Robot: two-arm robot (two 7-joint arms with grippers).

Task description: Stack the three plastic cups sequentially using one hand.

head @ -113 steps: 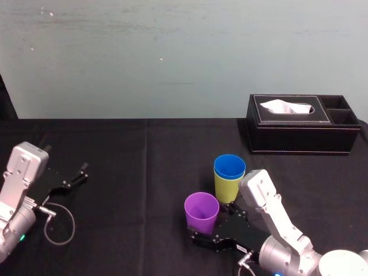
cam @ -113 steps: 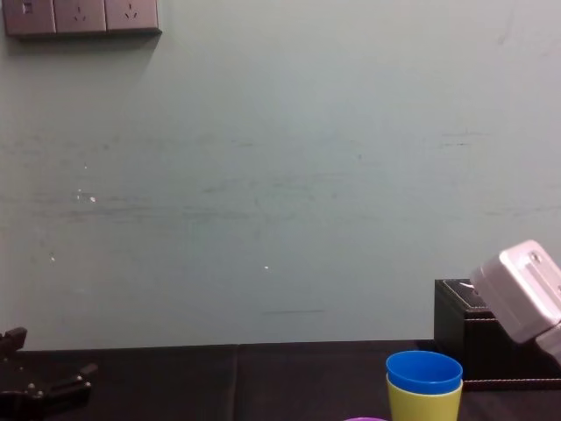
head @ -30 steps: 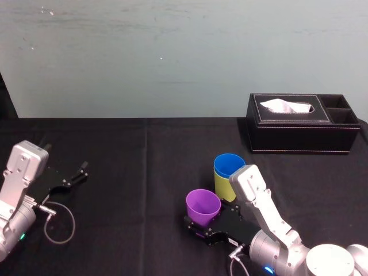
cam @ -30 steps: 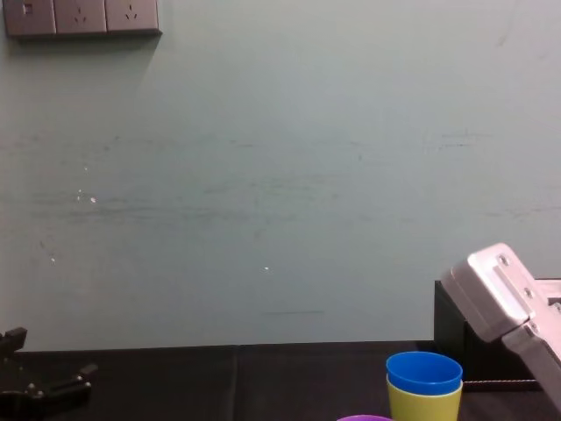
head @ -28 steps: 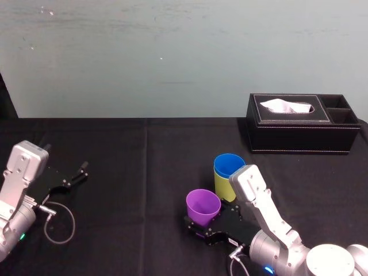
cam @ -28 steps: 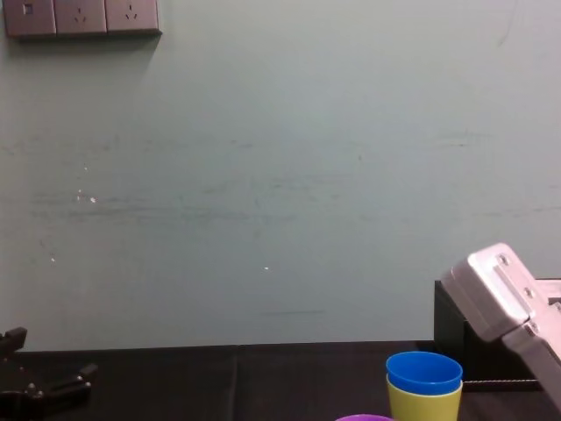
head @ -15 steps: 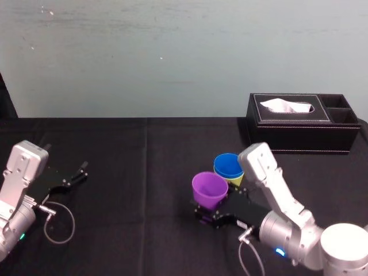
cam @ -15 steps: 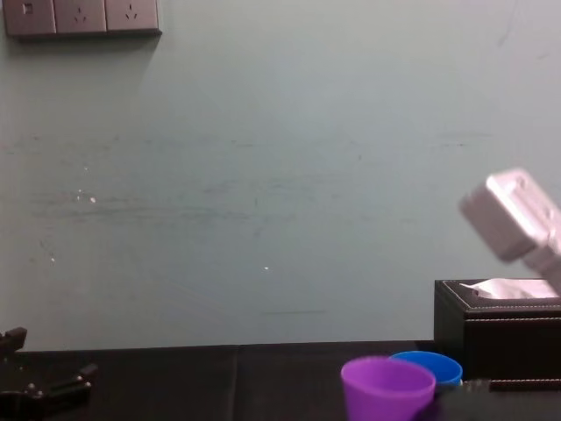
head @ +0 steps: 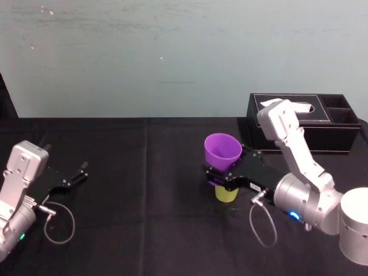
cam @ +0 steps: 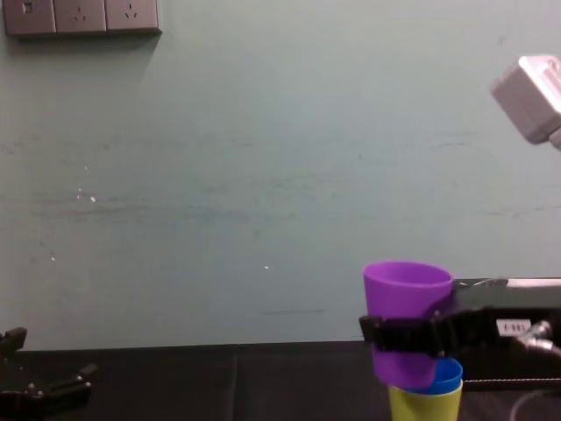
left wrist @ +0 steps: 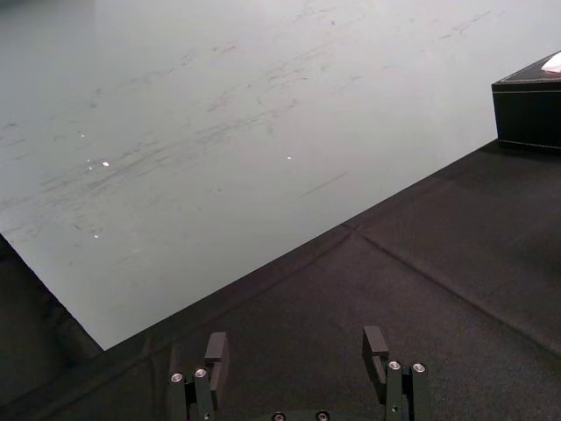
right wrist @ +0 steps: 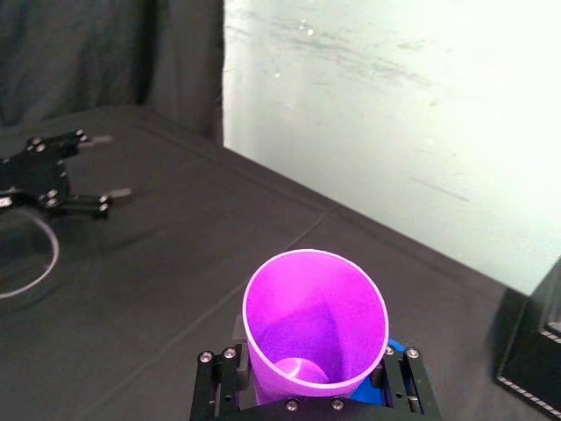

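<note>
Chest view has the right gripper (cam: 405, 334) clamped on the purple cup (cam: 407, 289) — held upright in the air, its base at the rim of the blue cup (cam: 441, 379), which sits nested in the yellow-green cup (cam: 424, 406). The left gripper (head: 70, 179) hovers above the table (head: 144, 230) — jaws apart.

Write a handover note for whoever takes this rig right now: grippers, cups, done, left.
Right gripper: fingers shut on the small purple plastic cup, held upright off the black table, over the other two cups.
Left gripper: open, holding nothing, parked above the table at the robot's left.
Blue plastic cup sits nested in the yellow-green plastic cup, in front of the black tissue box.
Done: blue into yellow-green; purple picked up.
Left: lower purple into blue, release. In the chest view its base is at the blue rim, slightly left of centre; probably centre it first.
</note>
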